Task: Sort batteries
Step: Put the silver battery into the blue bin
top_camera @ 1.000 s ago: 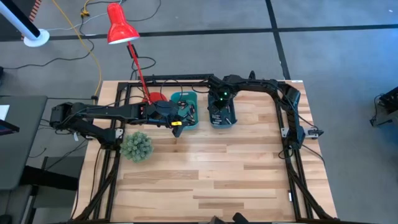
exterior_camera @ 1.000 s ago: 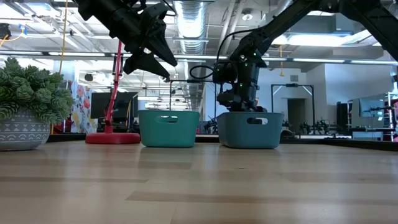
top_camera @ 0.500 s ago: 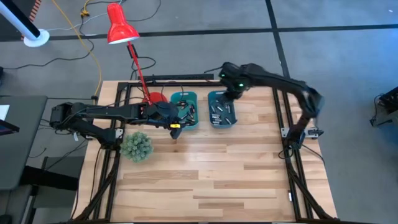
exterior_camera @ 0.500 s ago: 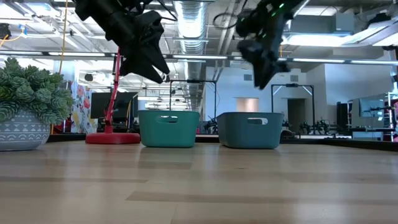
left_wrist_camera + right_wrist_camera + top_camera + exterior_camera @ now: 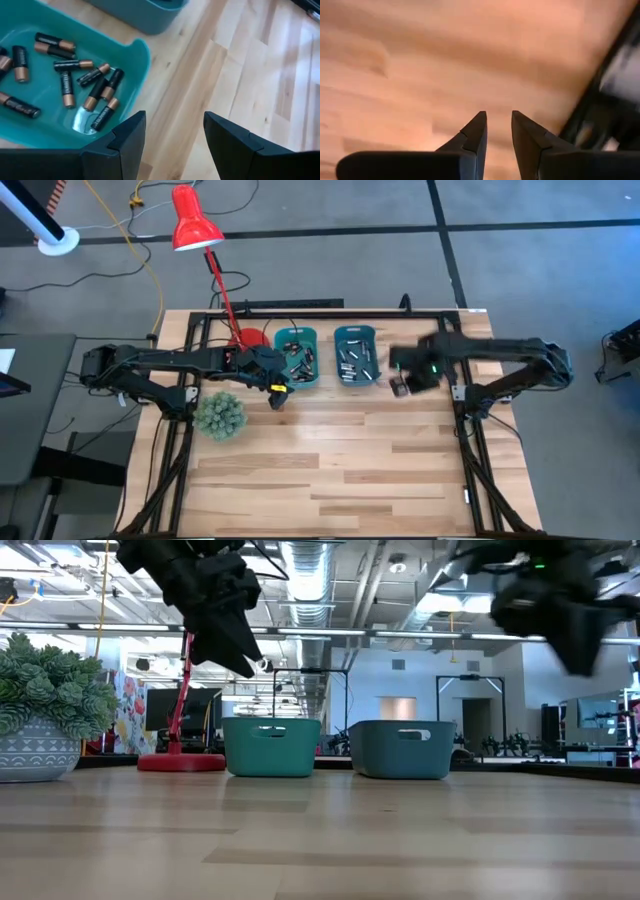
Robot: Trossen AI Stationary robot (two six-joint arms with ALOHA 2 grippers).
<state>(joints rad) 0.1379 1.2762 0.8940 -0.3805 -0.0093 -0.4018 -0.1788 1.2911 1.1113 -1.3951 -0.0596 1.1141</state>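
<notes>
Two bins stand side by side near the table's far edge: a teal bin (image 5: 283, 340) and a darker bin (image 5: 373, 340). Each holds several small batteries (image 5: 298, 360) (image 5: 351, 361). In the left wrist view the batteries (image 5: 85, 85) are black with copper ends and lie flat on the teal bin's floor. My left gripper (image 5: 278, 388) (image 5: 174, 132) hangs open and empty over the near rim of the teal bin (image 5: 142, 55). My right gripper (image 5: 400, 385) (image 5: 498, 125) is in the air to the right of the darker bin, over bare wood, with a narrow gap between its fingers and nothing in it.
A red desk lamp (image 5: 195, 225) stands with its base (image 5: 245, 337) left of the bins. A spiky green plant in a pot (image 5: 219, 415) sits near the left edge. A black frame (image 5: 455, 350) runs around the table. Open wood (image 5: 340, 460) lies nearer.
My right gripper has risen out of the darker bin, swung past its far rim, then moved fast toward the table's right edge and nearer, ending beside the bin. My left gripper has stayed above the teal bin's near rim.
</notes>
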